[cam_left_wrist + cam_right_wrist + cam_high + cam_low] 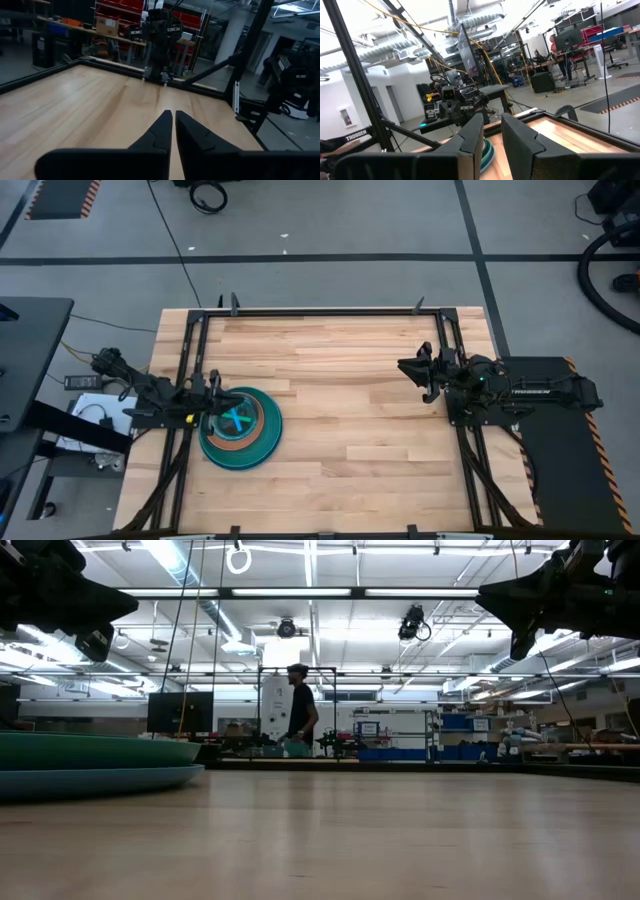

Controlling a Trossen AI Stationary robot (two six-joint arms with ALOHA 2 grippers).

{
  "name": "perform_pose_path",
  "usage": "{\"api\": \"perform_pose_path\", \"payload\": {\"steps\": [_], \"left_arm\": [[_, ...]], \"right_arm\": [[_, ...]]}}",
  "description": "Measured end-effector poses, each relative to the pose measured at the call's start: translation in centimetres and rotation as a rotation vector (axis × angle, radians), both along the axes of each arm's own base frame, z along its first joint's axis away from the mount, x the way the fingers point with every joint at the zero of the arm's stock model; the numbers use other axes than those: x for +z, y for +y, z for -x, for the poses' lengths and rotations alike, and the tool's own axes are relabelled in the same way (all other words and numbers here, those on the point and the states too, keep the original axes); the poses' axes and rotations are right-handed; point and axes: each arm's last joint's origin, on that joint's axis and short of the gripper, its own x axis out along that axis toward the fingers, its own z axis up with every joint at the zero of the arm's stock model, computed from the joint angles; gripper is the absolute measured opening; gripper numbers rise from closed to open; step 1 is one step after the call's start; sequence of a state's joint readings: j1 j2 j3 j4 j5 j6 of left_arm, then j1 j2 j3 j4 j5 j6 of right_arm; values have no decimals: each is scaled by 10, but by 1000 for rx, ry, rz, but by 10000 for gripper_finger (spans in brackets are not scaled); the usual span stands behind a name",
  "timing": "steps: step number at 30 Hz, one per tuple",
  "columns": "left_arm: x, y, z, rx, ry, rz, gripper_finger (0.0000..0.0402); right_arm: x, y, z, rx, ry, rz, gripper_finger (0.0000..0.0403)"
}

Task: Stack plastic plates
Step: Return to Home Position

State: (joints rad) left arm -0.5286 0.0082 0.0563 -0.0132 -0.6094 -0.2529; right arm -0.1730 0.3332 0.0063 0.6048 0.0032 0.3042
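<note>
The plastic plates sit in one stack (241, 428) on the table's left half. A large blue plate (90, 782) lies on the wood with a large teal one (90, 750) on it. Above these show a tan-brown ring, a dark teal middle and a small cyan X shape (237, 419) on top. My left gripper (213, 388) is shut, raised above the stack's far-left rim (173, 119). My right gripper (412, 370) hangs high over the table's right half, fingers slightly apart (492, 131), touching nothing. Its wrist view shows the stack's edge (486, 150) far off.
A black metal frame (320, 311) runs along the table's far edge and down both sides, where the arm bases stand. Bare wood (350, 440) lies between the stack and the right arm. A person (300, 710) stands far back in the room beyond the table.
</note>
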Motion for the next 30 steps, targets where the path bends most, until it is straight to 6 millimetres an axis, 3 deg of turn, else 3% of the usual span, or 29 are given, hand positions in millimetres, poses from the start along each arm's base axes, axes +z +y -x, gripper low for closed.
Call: {"api": "perform_pose_path", "payload": {"steps": [30], "left_arm": [[0,0,0,-2,0,-8,36]], "right_arm": [[0,0,0,0,0,0,80]]}}
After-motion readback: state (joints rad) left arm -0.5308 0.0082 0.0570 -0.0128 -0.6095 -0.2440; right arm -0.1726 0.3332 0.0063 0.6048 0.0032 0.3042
